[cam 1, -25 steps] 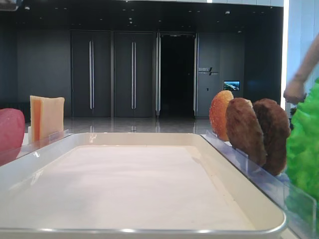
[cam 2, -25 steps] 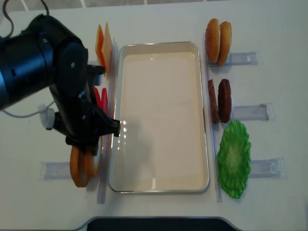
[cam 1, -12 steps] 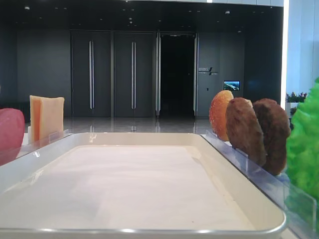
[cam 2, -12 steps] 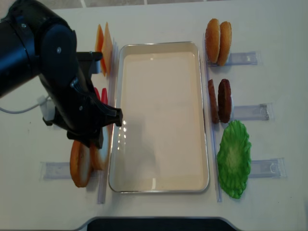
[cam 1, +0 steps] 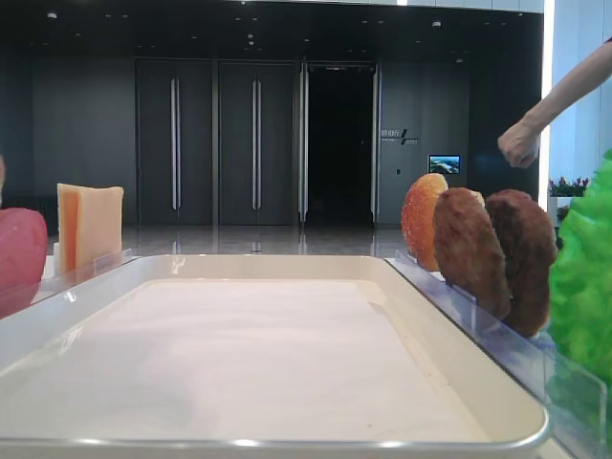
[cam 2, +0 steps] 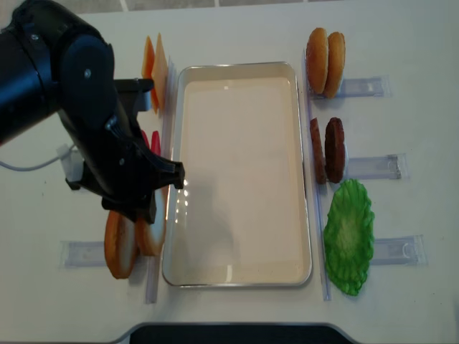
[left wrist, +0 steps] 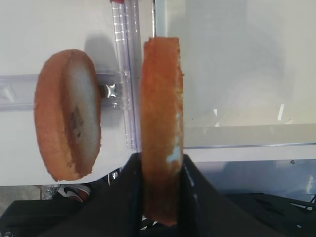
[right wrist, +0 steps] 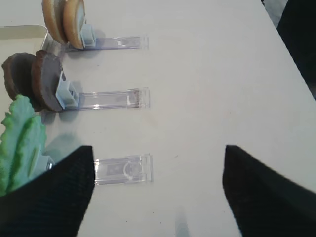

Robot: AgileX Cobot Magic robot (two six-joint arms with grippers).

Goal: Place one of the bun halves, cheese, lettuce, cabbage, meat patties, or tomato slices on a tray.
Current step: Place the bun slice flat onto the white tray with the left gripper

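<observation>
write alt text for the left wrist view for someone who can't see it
The left gripper is shut on a bun half, held on edge near the rim of the white tray. A second bun half stands to its left in a clear plastic rack on the white table.

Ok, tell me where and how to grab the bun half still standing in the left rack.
Grip the remaining bun half across its thickness, one finger on each flat face, near the top edge. It stands on edge in the clear rack, so coming from above probably suits best. The left gripper already holds the other bun half the same way, pinched across its faces.
</observation>
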